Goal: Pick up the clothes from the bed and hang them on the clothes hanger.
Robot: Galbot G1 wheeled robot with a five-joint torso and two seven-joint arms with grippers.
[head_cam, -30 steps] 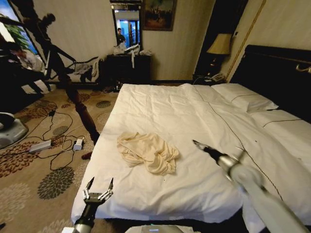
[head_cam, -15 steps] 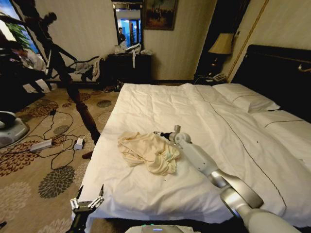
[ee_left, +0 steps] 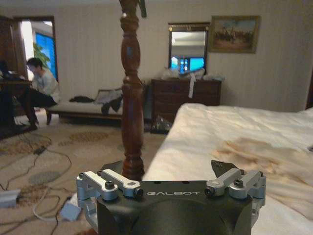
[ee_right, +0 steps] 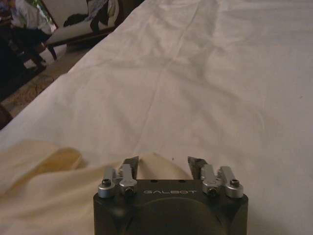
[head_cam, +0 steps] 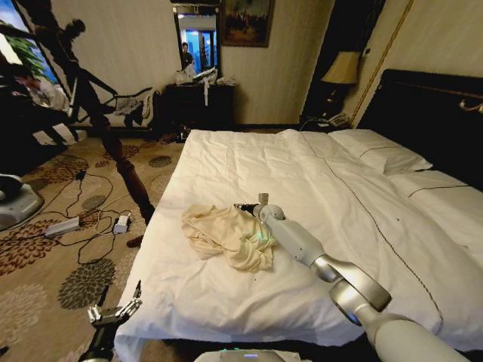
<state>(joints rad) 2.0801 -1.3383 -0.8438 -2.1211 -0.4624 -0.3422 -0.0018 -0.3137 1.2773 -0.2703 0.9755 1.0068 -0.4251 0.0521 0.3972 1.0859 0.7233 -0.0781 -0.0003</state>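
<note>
Patterned brown carpet with flower shapes (head_cam: 53,249) is running along the left, and low over it by the bed's near corner the left pincer (head_cam: 115,311) is hanging with its fingers spread apart. Right of that, the big double bed with the white stitched duvet (head_cam: 317,181) is carrying the wrinkled cream shirt-like garment (head_cam: 226,235) near its left edge. Right pincer (head_cam: 243,206) is closing at the garment's far side, fingertips just above the fabric, gripping nothing.

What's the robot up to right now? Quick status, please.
Right pincer closing at far edge of the clothes on the bed. Left pincer open, low beside bed. Nothing blocking.
</note>
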